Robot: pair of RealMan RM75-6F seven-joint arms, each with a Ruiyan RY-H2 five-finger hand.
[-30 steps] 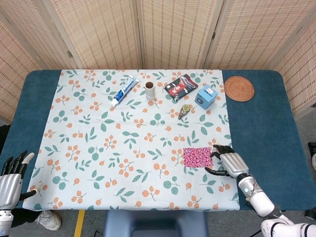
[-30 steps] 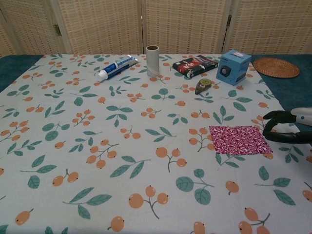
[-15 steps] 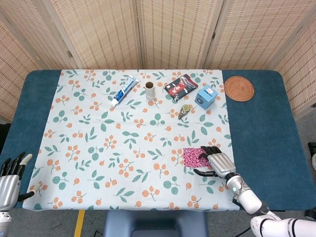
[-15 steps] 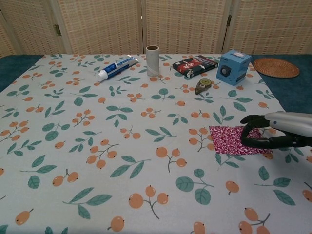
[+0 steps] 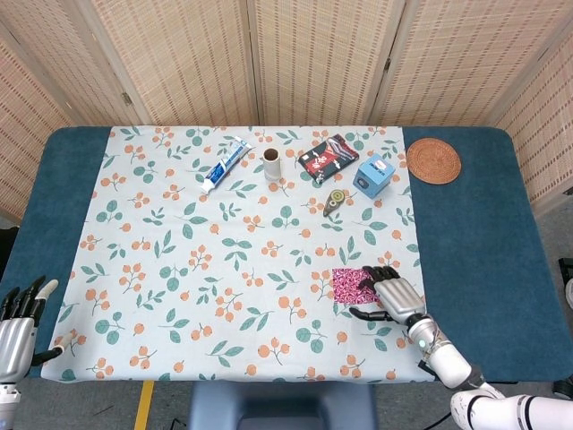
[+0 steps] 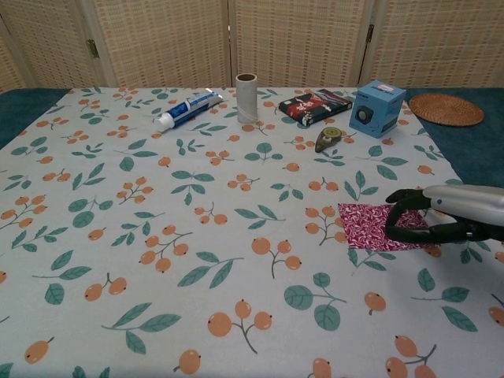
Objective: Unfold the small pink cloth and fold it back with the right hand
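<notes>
We've got the right hand [image 5: 391,291] over the pink cloth's [image 5: 348,285] right edge, lower right of frame, fingers curved apart, no grip visible yet; cloth extends leftward.

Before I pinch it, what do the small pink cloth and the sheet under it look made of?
Pink cloth: thin printed fabric, matte, lying flat with soft edges. Sheet: floral tablecloth, smooth with a faint sheen, possibly coated or plastic; hard to tell. The right hand covers the cloth's right edge.
</notes>
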